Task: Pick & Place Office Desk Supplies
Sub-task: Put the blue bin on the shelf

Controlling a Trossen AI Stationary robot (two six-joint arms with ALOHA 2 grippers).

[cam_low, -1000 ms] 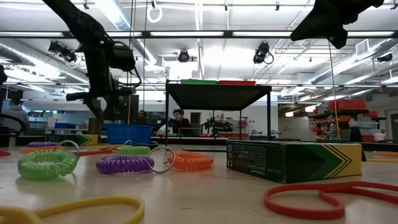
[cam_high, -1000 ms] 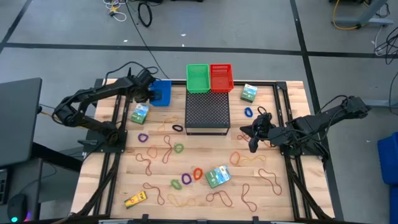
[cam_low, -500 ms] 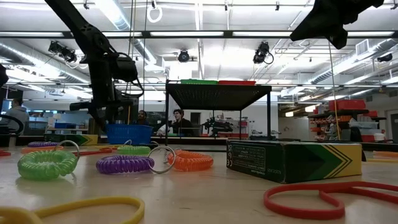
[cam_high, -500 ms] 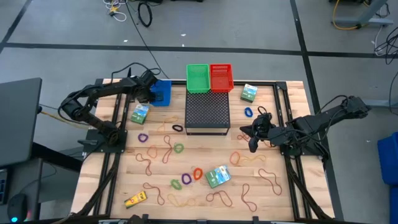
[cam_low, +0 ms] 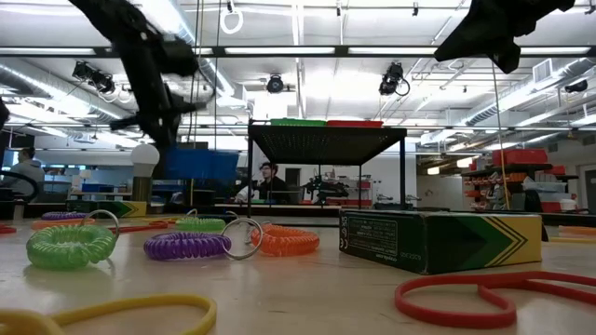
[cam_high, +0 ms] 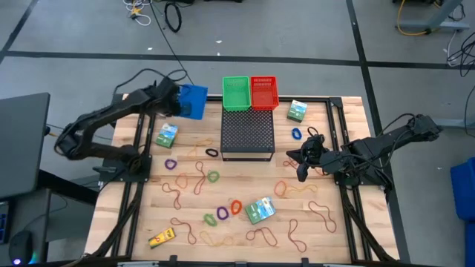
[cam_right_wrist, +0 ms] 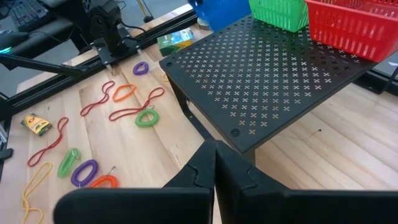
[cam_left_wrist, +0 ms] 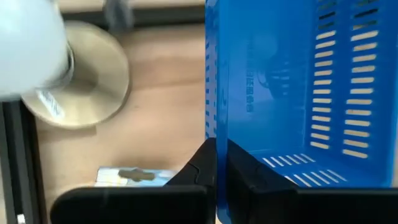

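One blue basket [cam_high: 193, 101] in left gripper [cam_high: 176, 101].

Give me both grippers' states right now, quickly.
Left gripper: shut on the blue basket wall, basket lifted off the table.
Right gripper: shut, empty, hovering beside the black mesh stand.

A: Blue basket [cam_left_wrist: 292, 93] in the left wrist view: cut off on two sides, far rim out of sight.

B: Left gripper [cam_left_wrist: 216, 163] — fingertips merge with the basket wall; contact itself hidden. White round object [cam_left_wrist: 28, 50] blurred, cropped at the corner.

A: Low view: right arm [cam_low: 498, 28] cropped overhead, gripper in frame. Green box [cam_left_wrist: 134, 176] half behind the fingers.
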